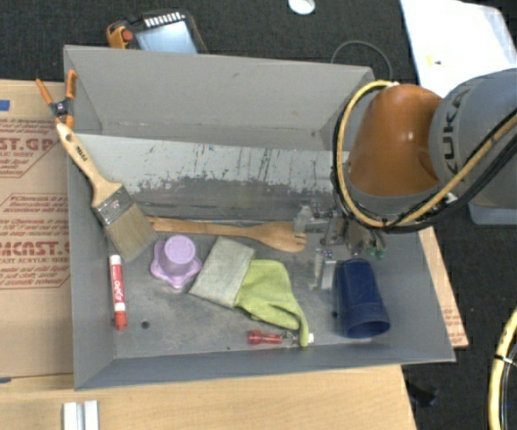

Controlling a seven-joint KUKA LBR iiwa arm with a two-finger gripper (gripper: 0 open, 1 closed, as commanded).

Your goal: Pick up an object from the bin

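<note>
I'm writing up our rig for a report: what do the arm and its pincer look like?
The arm is rounded light grey with dark lettering on its casing. An orange-brown dome cover sits at the wrist, ringed by yellow and black cables. Below it the pincer is silvery metal.

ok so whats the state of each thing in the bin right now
blue cup, lying on its side
hand, down in the bin beside the blue cup
wooden spoon, lying flat by the back wall
paintbrush, leaning on the left wall, bristles down
green cloth, crumpled
grey sponge, flat
red marker, flat
purple plastic piece, standing
</note>
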